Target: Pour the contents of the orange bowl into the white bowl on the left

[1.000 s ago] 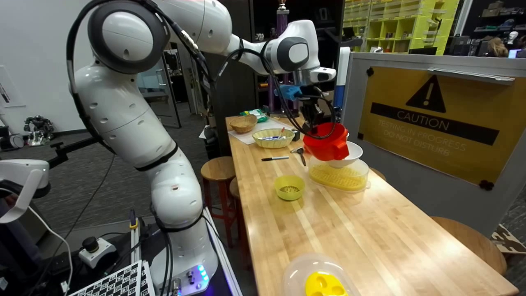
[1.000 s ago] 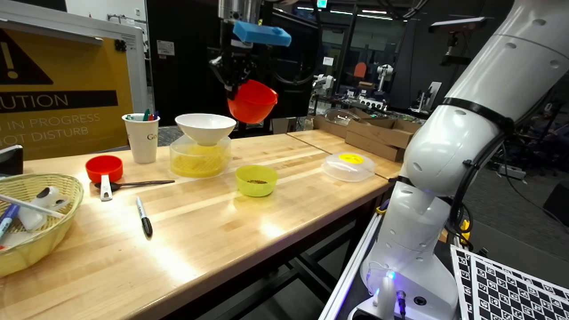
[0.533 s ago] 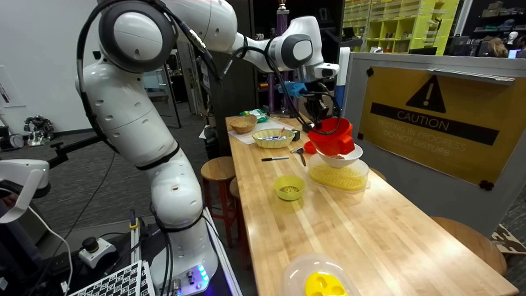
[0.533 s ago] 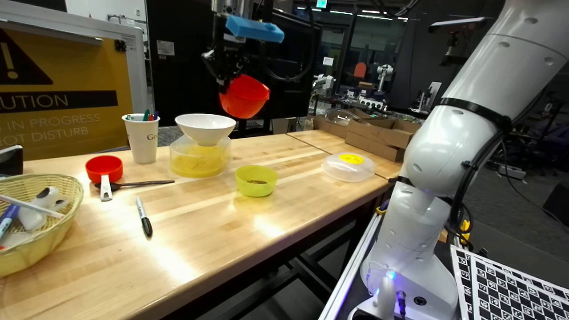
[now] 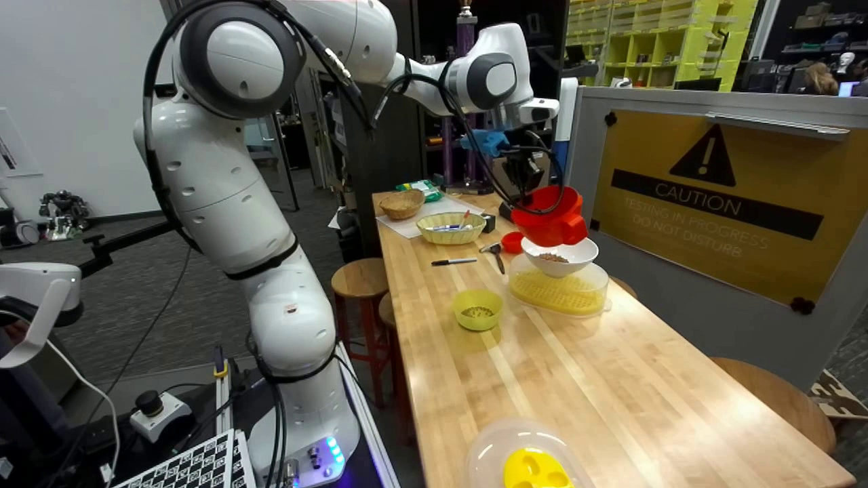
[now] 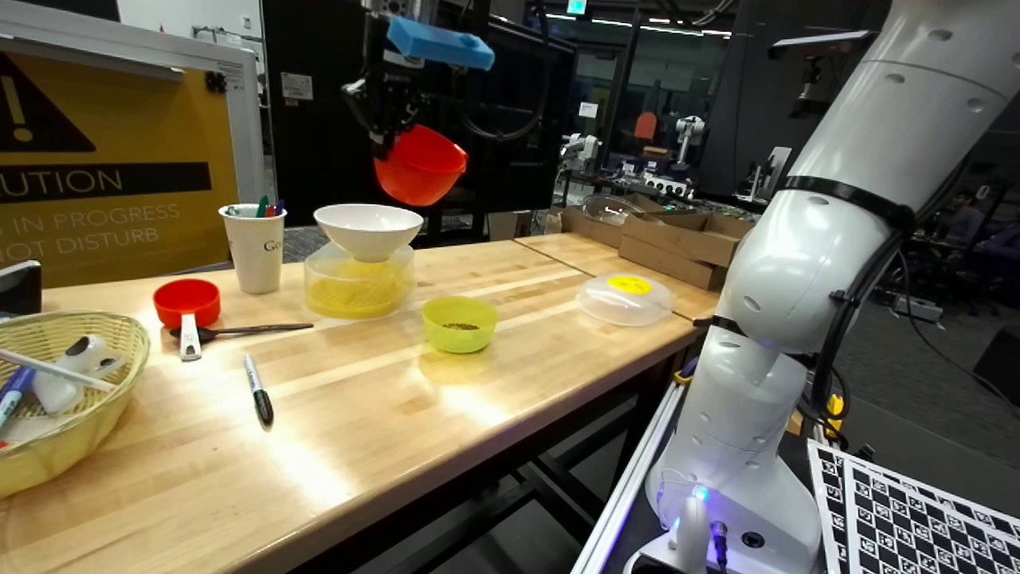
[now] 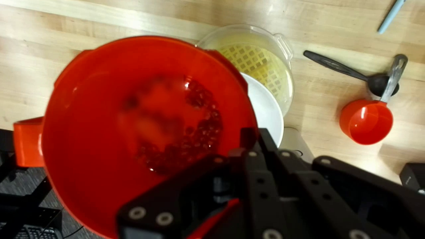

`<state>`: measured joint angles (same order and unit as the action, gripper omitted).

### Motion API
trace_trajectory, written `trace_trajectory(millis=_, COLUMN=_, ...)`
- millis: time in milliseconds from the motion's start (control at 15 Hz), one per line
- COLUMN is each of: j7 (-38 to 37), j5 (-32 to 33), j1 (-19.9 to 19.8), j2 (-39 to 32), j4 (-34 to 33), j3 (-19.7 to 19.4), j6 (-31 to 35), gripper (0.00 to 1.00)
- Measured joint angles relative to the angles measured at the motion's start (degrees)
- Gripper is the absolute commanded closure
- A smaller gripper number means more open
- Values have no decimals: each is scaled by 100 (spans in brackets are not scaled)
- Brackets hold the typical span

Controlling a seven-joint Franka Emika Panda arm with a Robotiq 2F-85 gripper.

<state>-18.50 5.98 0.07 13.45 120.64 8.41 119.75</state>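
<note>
Wrist view, and it's a firm hold: the gripper (image 7: 256, 135) has its jaws closed on the rim of the orange bowl (image 7: 89, 139), pinching just that edge. Look inside and there are dark bits (image 7: 207, 127) gathered in an arc on the bottom, part of that patch smeared by blur. Peeking out past the rim is the white bowl (image 7: 265, 106), partly hidden, and next to it the clear container (image 7: 282, 76) with its yellow grid (image 7: 247, 59); well off to the right, a red measuring cup (image 7: 365, 122) lies with its handle across the head of a dark spoon (image 7: 352, 72). Over to an exterior view: the orange bowl (image 5: 553, 227) is up in the air, tilted, its underside covering the back edge of the white bowl, and there are brown bits (image 5: 553, 257) in that white bowl, which sits on top of the clear container. Nearer the camera, a yellow-green bowl (image 5: 477, 299) stands on the wooden table (image 5: 610, 379), brown grains (image 5: 477, 312) at the bottom. And in an exterior view again, the orange bowl (image 6: 418, 171) hangs higher than the white bowl and apart from it, off to its right, rim slanting. The gripper has it by the left side. A translucent dome with a yellow top (image 6: 625, 307) rests well apart.
</note>
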Motion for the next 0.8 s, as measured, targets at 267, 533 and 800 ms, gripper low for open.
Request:
trace_trajectory(millis=267, j7=-49, j5=161, j1=63, j2=-74, j4=-74, j3=41, j6=183, gripper=99)
trace_trajectory(millis=533, j7=-223, j5=247, j1=88, j2=-195, j4=-102, j3=99, j6=455, gripper=99)
trace_trajectory(millis=800, j7=-373, j5=286, j1=114, j2=-370, j4=-160, j3=125, j6=699, gripper=99)
